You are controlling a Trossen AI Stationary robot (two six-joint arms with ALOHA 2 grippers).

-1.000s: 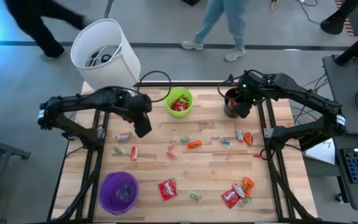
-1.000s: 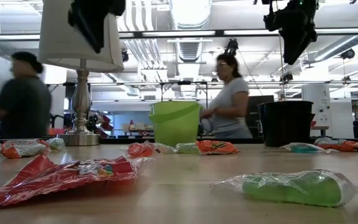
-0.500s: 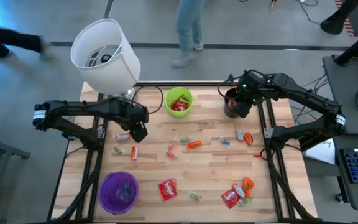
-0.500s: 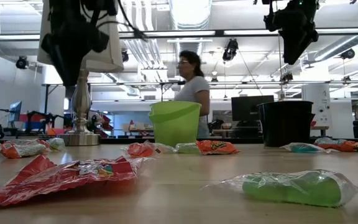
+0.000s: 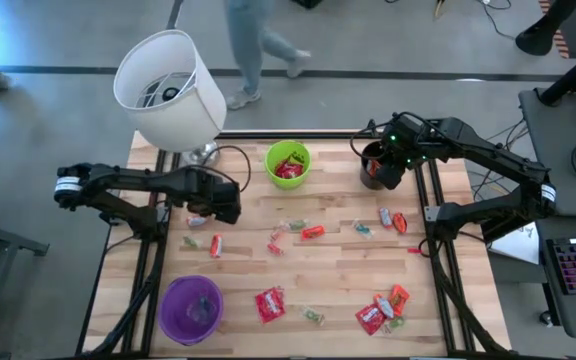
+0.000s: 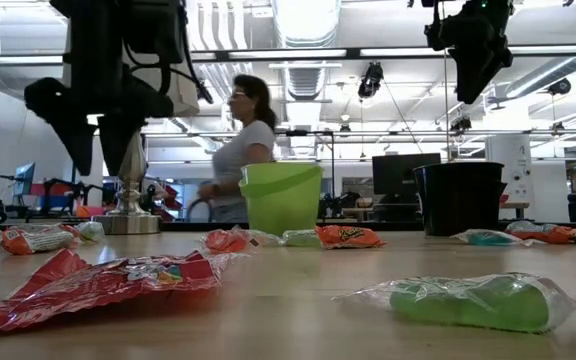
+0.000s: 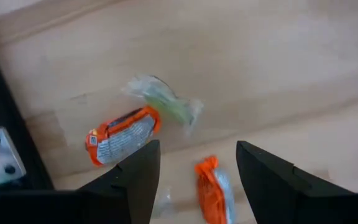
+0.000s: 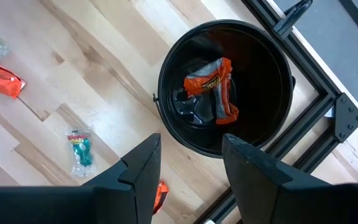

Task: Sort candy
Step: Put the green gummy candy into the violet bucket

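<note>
Candy lies scattered over the wooden table (image 5: 338,270): red flat packets (image 5: 270,303), orange-red pieces (image 5: 313,231) and small green clear-wrapped ones (image 6: 473,302). My left gripper (image 7: 197,155) stands open, pointing down, above a small group at the table's left: an orange packet (image 7: 123,134), a green clear-wrapped sweet (image 7: 166,102) and an orange-red piece (image 7: 211,190). It touches none of them. In the low view the left gripper (image 6: 98,155) hangs well above the tabletop. My right gripper (image 8: 191,149) waits open above the black cup (image 8: 225,90), which holds an orange packet (image 8: 213,87).
A green cup (image 5: 288,163) with red candy stands at the far middle, and a purple cup (image 5: 191,307) at the near left. A white-shaded lamp (image 5: 168,90) stands at the far left corner, close behind my left arm. People walk beyond the table.
My left gripper has come down toward the candy at the table's left and has rolled about its own pointing line. My right arm has kept still. No candy has moved.
</note>
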